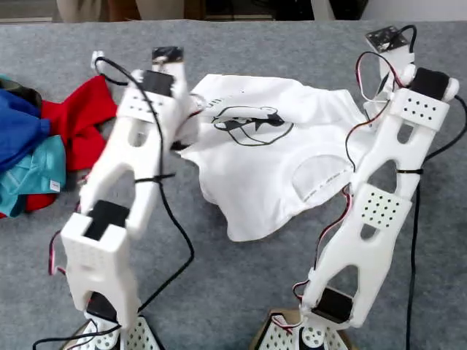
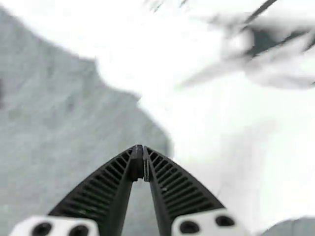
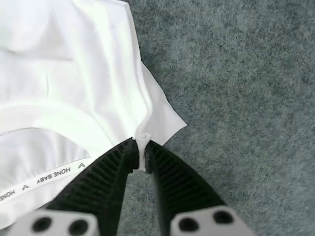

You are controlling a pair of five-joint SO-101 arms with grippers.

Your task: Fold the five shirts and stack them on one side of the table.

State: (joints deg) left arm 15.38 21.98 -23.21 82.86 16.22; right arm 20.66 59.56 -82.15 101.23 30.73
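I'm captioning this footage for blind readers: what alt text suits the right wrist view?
The right gripper pinches a fold at the edge of the white shirt, its black ribbed fingers shut on the cloth. The shirt lies on the grey table cover.

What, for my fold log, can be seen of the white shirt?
The white shirt lies crumpled and partly spread on the grey table between the two arms, not yet folded. It looks like thin, soft cloth, with a black line drawing on one part and the neck opening showing a printed inner band. The right gripper is shut on a pinch of its edge near the neck. The left gripper, shut, sits at its opposite edge; whether it holds cloth I cannot tell.
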